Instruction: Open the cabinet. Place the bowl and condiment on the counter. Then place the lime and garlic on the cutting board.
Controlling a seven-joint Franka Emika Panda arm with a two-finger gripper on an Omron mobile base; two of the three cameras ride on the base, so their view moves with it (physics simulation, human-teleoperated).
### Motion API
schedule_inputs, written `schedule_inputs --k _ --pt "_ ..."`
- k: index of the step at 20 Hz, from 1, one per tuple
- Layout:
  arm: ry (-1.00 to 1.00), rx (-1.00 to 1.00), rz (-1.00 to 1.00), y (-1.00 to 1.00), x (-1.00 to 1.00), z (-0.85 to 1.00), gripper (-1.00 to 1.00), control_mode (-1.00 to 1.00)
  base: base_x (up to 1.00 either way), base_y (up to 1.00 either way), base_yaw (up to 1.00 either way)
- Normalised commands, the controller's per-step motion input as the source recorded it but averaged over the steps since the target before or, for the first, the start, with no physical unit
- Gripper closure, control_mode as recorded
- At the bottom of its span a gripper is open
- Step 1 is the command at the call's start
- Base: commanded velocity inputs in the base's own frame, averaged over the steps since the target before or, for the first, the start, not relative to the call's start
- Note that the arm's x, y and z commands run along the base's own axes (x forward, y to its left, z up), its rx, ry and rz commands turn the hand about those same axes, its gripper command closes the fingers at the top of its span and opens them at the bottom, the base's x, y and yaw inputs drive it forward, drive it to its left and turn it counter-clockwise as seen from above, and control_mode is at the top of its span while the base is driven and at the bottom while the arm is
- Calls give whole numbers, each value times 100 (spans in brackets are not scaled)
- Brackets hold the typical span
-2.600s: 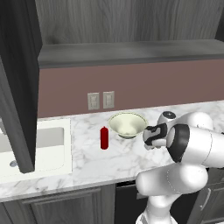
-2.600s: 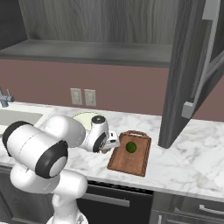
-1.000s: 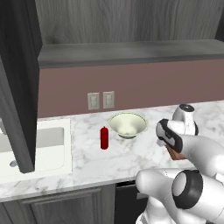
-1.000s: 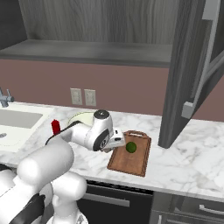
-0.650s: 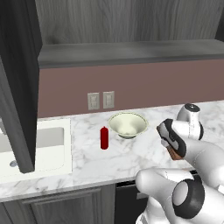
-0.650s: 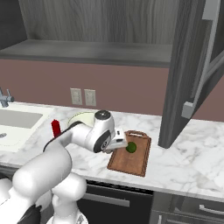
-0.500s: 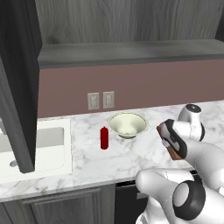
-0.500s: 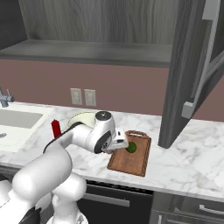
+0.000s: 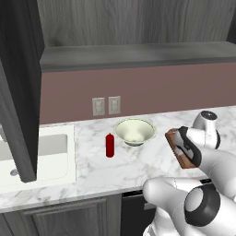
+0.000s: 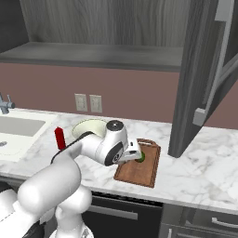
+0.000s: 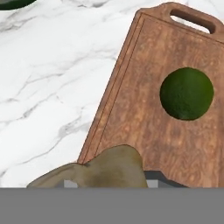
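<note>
Arm bent low over the counter (image 10: 204, 172), its white forearm reaching from the base toward the board (image 10: 139, 167), wrist turned so the end effector (image 10: 135, 155) sits just above the board's near left part. In the hand view the garlic (image 11: 94, 171) shows as a tan-brown lump between the finger tips, over the board's (image 11: 148, 113) edge where wood meets marble; the end effector is partly closed and appears to hold the garlic, though the fingers themselves are mostly hidden behind it. Whether the garlic touches the board cannot be told.

The lime (image 11: 187, 93) lies on the board, well toward the handle end, apart from the garlic. From the right base view the lime (image 10: 141, 157) peeks out just right of the hand.

The bowl (image 9: 134, 131) stands on the counter (image 9: 92, 170) below the wall sockets, with the red condiment (image 9: 109, 145) upright just to its left, apart from it. A sink (image 9: 32, 152) lies at the far left.

The cabinet (image 10: 207, 74) is open, one door swung out at the right, the other (image 9: 18, 87) at the left; its shelf (image 9: 138, 53) runs above the backsplash.
</note>
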Motion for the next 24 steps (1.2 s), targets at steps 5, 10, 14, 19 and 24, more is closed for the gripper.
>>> schedule_inputs --k 5,10,14,19,24 --pt "0 0 -4 -24 0 0 100 -100 0 0 0" --pt "0 0 -5 -20 0 0 100 -100 0 0 0" --pt "0 0 -4 -16 0 -3 100 -100 0 0 0" --pt "0 0 -4 -14 0 -7 100 -100 0 0 0" --pt "0 0 -3 -7 0 -13 100 -100 0 0 0"
